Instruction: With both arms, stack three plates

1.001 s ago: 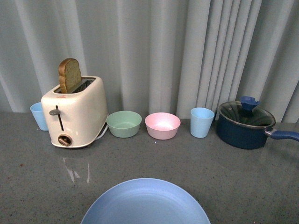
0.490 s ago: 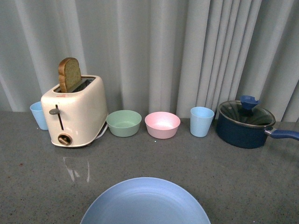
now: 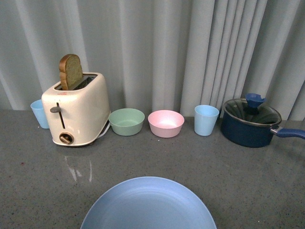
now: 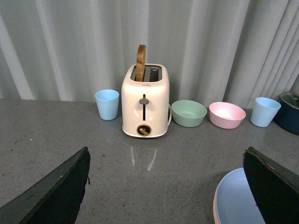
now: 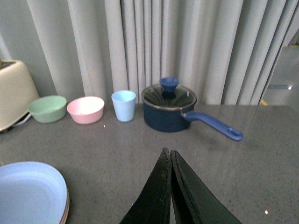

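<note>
The light blue plate [image 3: 148, 206] lies at the table's near edge, in the centre. In the left wrist view the blue plate [image 4: 238, 201] has a thin pink plate rim [image 4: 215, 207] under it. The right wrist view shows the blue plate [image 5: 28, 191] with a pinkish rim [image 5: 66, 206] beneath. I cannot make out the beige plate. My left gripper [image 4: 166, 151] is open and empty over bare table, left of the stack. My right gripper [image 5: 167, 151] is shut and empty, right of the stack. Neither arm shows in the front view.
Along the back stand a blue cup [image 3: 39, 113], a cream toaster [image 3: 76, 114] with a slice of toast, a mint-green bowl [image 3: 127, 121], a pink bowl [image 3: 166, 123], a second blue cup [image 3: 206, 119] and a dark blue lidded saucepan [image 3: 251, 125]. A grey curtain hangs behind.
Everything sits slightly higher in the front view, and more of the blue plate shows. Nothing on the table has moved relative to the rest.
</note>
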`<move>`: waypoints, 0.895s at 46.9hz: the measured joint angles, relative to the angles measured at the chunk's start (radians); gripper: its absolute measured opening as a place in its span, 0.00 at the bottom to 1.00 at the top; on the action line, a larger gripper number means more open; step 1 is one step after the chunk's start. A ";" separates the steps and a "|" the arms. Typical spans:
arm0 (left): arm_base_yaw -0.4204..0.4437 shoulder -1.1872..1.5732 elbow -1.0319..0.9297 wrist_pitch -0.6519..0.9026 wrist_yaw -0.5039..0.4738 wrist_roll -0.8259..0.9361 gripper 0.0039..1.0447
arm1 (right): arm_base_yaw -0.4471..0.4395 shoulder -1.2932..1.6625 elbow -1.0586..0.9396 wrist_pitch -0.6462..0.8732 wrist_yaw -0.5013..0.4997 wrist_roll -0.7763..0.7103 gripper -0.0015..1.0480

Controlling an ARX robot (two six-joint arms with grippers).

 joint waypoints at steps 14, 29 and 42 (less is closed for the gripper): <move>0.000 0.000 0.000 0.000 0.000 0.000 0.94 | 0.000 -0.043 0.000 -0.013 0.000 -0.002 0.21; 0.000 0.000 0.000 0.000 0.000 0.000 0.94 | 0.000 -0.043 0.000 -0.013 0.000 -0.002 0.70; 0.000 0.000 0.000 0.000 0.000 0.000 0.94 | 0.000 -0.043 0.000 -0.013 0.000 -0.001 0.93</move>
